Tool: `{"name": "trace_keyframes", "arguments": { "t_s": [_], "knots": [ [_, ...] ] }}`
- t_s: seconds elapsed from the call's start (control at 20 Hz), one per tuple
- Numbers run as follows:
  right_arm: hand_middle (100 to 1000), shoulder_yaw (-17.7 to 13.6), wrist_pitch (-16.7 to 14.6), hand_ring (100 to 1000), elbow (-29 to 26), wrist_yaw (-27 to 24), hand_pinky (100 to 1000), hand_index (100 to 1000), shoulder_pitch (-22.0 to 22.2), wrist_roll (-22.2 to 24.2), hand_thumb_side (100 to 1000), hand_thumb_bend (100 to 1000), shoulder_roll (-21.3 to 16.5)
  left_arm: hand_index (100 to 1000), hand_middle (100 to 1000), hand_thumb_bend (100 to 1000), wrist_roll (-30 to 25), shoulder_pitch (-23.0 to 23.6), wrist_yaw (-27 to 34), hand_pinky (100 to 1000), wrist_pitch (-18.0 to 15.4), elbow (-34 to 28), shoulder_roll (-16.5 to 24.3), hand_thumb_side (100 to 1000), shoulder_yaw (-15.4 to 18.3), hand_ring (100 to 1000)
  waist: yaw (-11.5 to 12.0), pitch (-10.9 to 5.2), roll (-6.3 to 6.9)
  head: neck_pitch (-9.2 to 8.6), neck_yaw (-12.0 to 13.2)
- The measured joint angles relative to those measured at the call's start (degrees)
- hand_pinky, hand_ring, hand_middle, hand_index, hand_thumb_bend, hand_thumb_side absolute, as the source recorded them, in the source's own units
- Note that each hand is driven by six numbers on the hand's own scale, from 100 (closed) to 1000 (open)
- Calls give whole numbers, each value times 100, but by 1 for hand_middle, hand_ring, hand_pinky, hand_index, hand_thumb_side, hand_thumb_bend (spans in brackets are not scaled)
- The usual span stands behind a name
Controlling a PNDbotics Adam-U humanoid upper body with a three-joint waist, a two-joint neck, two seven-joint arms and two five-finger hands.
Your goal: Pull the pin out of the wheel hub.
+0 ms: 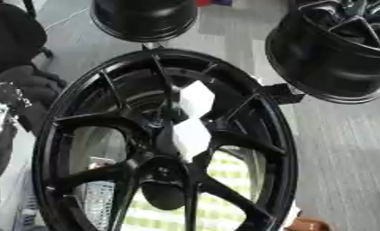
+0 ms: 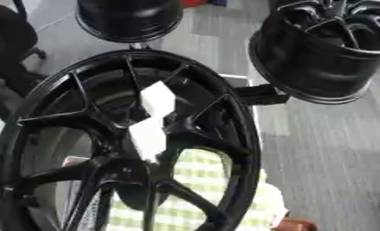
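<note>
black wheel hub (image 1: pixel 165 144) w/ white pieces (image 1: pixel 194 118) at its centre; pin not identifiable. only left hand in view, at the very edge, so finger state can't be told; step undeterminable.

Light: even, diffuse daylight.
Glare: white patches on wheel hub (image 1: pixel 194 122) blown out.
Focus: soft, blurred throughout.

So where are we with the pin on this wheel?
I cannot confirm the pin is out: white blocky pieces sit at the centre of the near wheel, and whether they are the pin is unclear. Nothing is in hand; only the left hand shows. This fits a pin yet to pull or one already released.
</note>
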Motion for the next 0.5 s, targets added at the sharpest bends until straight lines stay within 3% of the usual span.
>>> {"name": "trace_keyframes", "arguments": {
  "t_s": [0.05, 0.15, 0.35, 0.5],
  "knots": [
    [763, -7, -56, 864, 0, -64, 851, 801, -39, -94, 275, 100, 3, 832, 673, 100, -2, -1, 2, 807, -1, 0, 0, 697, -1, 682, 2, -1, 3, 0, -7],
    [756, 25, -208, 859, 0, -263, 828, 800, -78, -479, 334, 100, 32, 832, 673, 100, -9, -11, 4, 807, -9, 0, 0, 695, -3, 683, 17, -3, 17, 1, -25],
    [743, 328, -702, 851, -1, -817, 809, 790, -192, -1470, 386, 100, 102, 831, 673, 100, -24, -33, 13, 806, -24, 0, 0, 689, -31, 683, 53, -28, 51, 1, -51],
    [736, 548, -961, 845, -1, -1109, 784, 788, -308, -1906, 493, 100, 149, 831, 674, 100, -31, -58, 29, 806, -39, 0, 0, 683, -32, 683, 77, -41, 69, 1, -66]
  ]
}}
